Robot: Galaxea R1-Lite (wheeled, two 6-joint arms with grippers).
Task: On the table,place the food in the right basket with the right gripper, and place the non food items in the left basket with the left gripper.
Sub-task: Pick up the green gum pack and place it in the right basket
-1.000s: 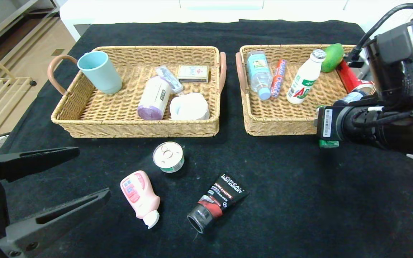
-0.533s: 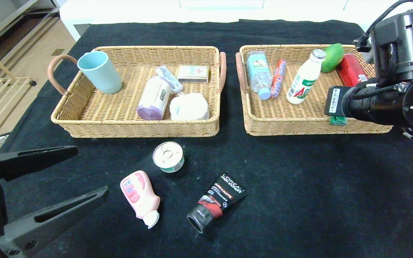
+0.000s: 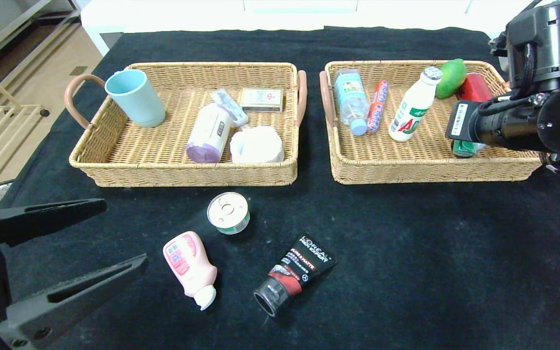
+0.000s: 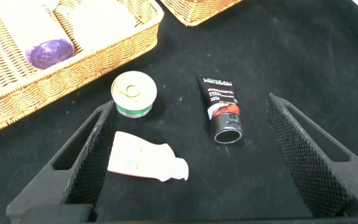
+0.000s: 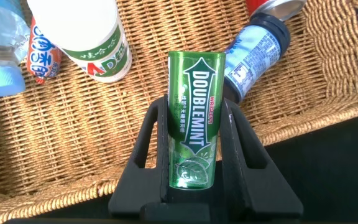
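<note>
The right hand [image 5: 194, 158] is clenched on the green gum pack [image 5: 195, 118], whose label reads "WRIGLEY'S DOUBLEMINT"; it hangs over the near right corner of the right basket [image 3: 406, 171], just inside the near rim; in that basket stand or lie the white drink bottle [image 3: 413, 106] with a green and red label and silver cap, the orange-red sausage stick [image 3: 377, 107], a clear water bottle [image 3: 351, 101], a green fruit [image 3: 451, 78] and a red can [image 3: 475, 88]; a blue-labelled bottle [image 5: 253, 53] lies just beyond the gum pack. The left hand [image 3: 66, 253] is released, fingers wide, at the near left corner of the table [image 3: 430, 267]. On the table before the left basket [image 3: 183, 172] lie the round pull-tab tin [image 3: 228, 212], the pink squeeze bottle [image 3: 190, 267] and the black tube [image 3: 294, 274] lettered "L'OREAL MEN EXPERT".
</note>
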